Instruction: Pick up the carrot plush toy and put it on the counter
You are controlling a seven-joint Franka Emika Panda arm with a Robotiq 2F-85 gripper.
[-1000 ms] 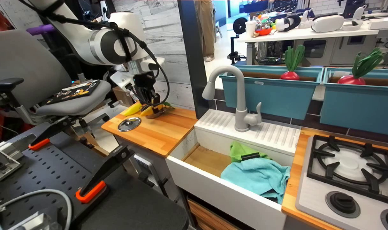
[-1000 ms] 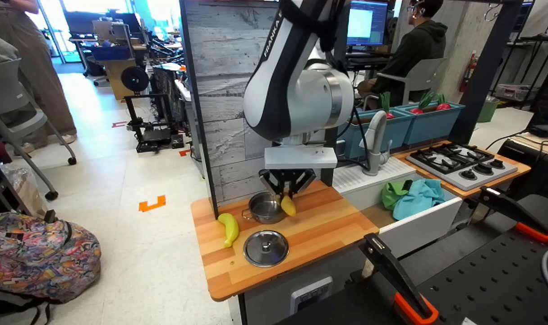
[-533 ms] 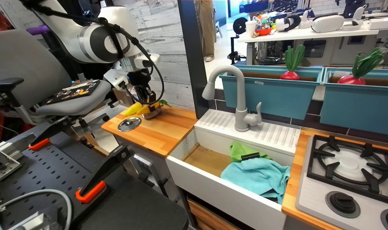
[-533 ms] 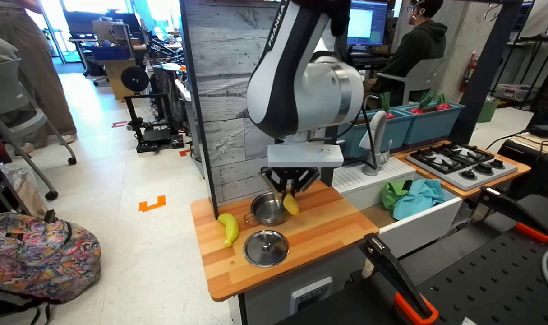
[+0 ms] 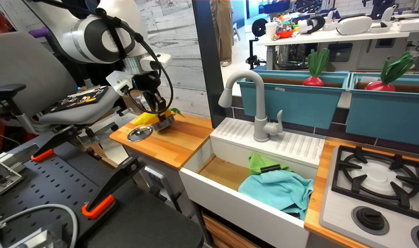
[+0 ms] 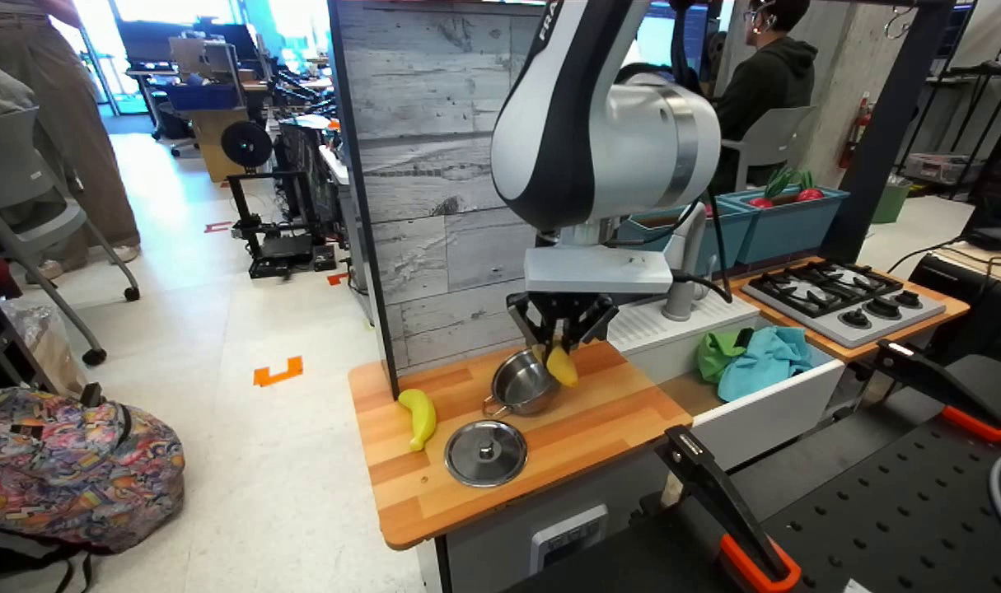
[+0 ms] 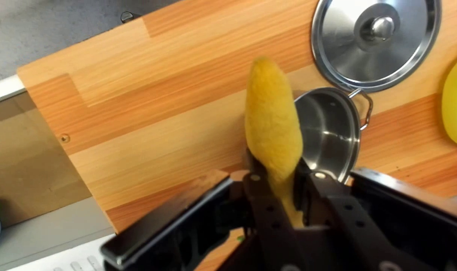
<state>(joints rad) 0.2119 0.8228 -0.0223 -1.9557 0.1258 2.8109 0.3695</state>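
The carrot plush toy shows orange-yellow in the wrist view (image 7: pixel 273 120) and in an exterior view (image 6: pixel 562 368). My gripper (image 7: pixel 276 165) is shut on it, squeezing its middle; the tapered end sticks out past the fingers. Its green leaves (image 5: pixel 176 111) show behind the gripper in an exterior view. The carrot is at the rim of a steel pot (image 6: pixel 523 383), which looks tilted against the gripper. Whether the pot is caught between fingers and carrot is hidden. The wooden counter (image 6: pixel 599 412) lies below.
A pot lid (image 6: pixel 486 453) lies on the counter beside the pot. A yellow banana (image 6: pixel 420 418) lies near the counter's outer edge. The white sink (image 5: pixel 243 210) holds green and teal cloths (image 5: pixel 276 187). A grey faucet (image 5: pixel 259 103) stands behind it. A plank wall backs the counter.
The gripper with the carrot has moved toward the sink side and front of the counter. The pot has shifted along with it and tilted. Banana and lid have stayed put.
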